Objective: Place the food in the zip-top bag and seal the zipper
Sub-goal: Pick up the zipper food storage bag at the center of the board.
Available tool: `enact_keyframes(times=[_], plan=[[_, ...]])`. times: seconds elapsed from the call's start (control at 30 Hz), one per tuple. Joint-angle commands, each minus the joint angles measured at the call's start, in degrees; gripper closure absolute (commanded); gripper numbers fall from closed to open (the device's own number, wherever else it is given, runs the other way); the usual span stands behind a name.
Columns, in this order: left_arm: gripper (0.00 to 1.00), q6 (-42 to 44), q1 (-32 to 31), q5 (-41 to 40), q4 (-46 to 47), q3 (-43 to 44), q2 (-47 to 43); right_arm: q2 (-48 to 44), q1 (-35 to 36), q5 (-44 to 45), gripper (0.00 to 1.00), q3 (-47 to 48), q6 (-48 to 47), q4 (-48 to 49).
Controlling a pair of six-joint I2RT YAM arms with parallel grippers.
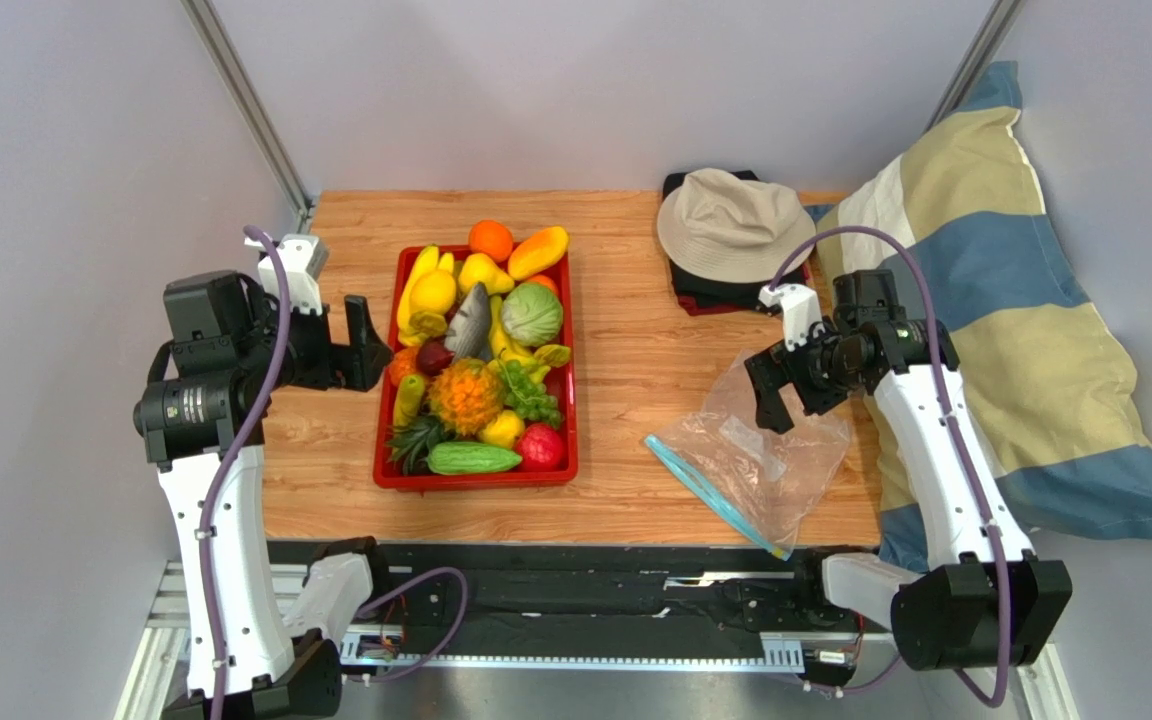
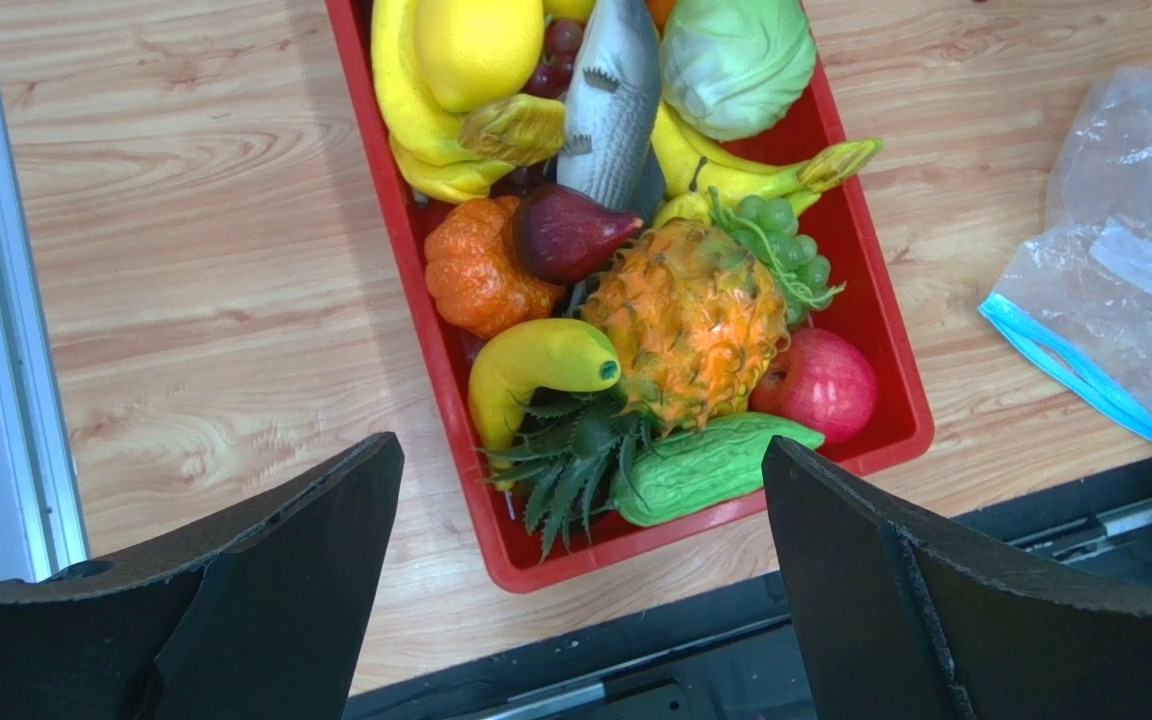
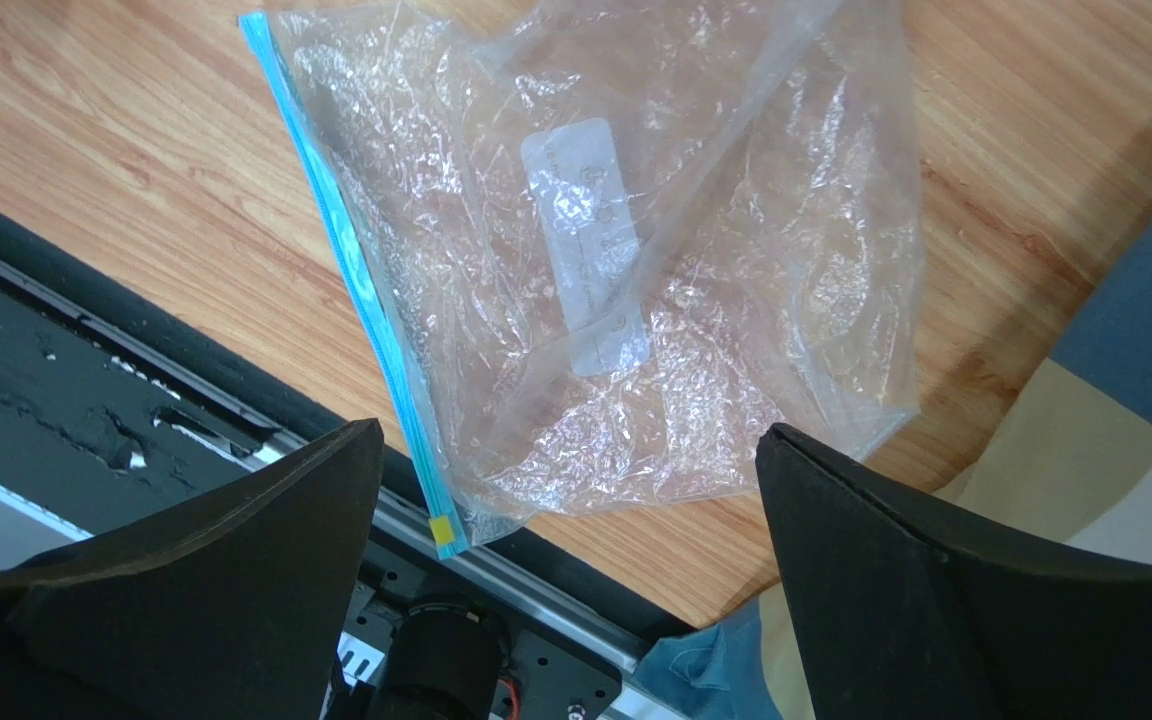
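Clear zip-top bag flat — zipper diagonal, far-left to near-right; left end effector, right end effector wide.

Crinkly clear plastic bag on smooth wood-grain table

A robot lab cell: grey walls, aluminium frame posts, two arms at a table.
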Motion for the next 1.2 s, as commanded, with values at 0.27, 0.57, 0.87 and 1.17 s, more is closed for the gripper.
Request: enact_keyframes(times=[0.27, 0.57, 0.87, 1.17], plan=[[0.01, -9.58, -0.08, -5.65, 2.12, 1.10, -4.45, 10.48, 8.52, 8.58, 0.00, 0.73, -0.03, -1.89], [0.01, -12.40, -0.08, -6.88, 3.96, -1.01, -6.03, 21.38, 12.31, 10.79, 0.00, 1.00, 9.11, -1.88], [0.01, -13.80, -0.17, -6.35, 8.27, -5.49, -7.97, 31.84, 12.92, 9.57, 0.14, 0.82, 13.16, 2.68], [0.10, -11.43, -0.17, 1.11, 9.06, -6.90, -6.21, 35.01, 11.26, -4.65, 1.00, 3.10, 14.92, 2.77]])
